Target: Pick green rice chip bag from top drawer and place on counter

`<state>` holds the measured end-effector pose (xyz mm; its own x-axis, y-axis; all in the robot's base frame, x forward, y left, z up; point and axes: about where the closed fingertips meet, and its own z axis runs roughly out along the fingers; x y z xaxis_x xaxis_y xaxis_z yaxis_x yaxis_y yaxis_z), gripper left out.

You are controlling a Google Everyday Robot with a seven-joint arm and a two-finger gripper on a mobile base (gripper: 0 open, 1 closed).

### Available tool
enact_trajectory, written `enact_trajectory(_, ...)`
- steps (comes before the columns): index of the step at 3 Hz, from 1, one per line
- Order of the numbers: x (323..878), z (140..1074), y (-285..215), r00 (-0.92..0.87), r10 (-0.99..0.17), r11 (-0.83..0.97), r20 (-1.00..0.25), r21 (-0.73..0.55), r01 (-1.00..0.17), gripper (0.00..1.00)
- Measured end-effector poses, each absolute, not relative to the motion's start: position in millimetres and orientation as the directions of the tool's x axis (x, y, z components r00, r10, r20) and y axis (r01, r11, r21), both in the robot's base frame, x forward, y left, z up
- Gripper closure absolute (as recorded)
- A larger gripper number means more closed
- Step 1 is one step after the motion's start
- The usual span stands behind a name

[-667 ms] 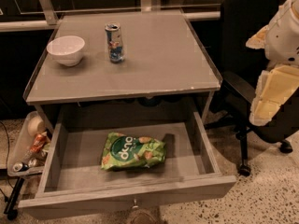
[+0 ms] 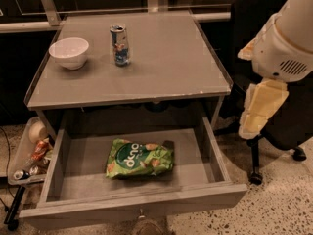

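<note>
Starting far left, down low beside the drawer: a side tray full of small clutter, too jumbled to name. Up on the counter, left side towards the far edge, sits a white bowl, upright. Just right of it, apart from it, a blue-and-silver can stands upright. The rest of the grey top runs out to its pale, worn near edge.

Below that, the drawer is pulled well out towards us, its front panel nearest and a small knob at the middle of that panel. And there's the bag, bright green, lying flat on the drawer floor, roughly central and a touch towards the near side. The dark green oval with white lettering is on its left half, the pictured tan chips on its right. It touches neither side wall, and nothing is touching it.

Moving right, a black office chair stands past the counter's right edge, two castors showing on the speckled floor.

In front of the chair is the arm, white and bulky, coming in from the top right corner. The gripper hangs off it as a cream-coloured piece pointing down, right of the counter and the drawer. It is outside the drawer, well apart from the bag. From this angle I can't tell whether it is open or closed; nothing can be seen in it.
</note>
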<state>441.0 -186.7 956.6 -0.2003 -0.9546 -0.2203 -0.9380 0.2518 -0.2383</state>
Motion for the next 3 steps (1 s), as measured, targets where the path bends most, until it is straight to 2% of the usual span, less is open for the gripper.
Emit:
enact_trajectory(1,439.7,918.1,-155.0,-0.170,-0.958,0.211,-0.231,-0.166,-0.963,0.00)
enact_trajectory(3,439.1,895.2,-138.8,-0.154,-0.954,0.200,-0.255,-0.163,-0.966,0.00)
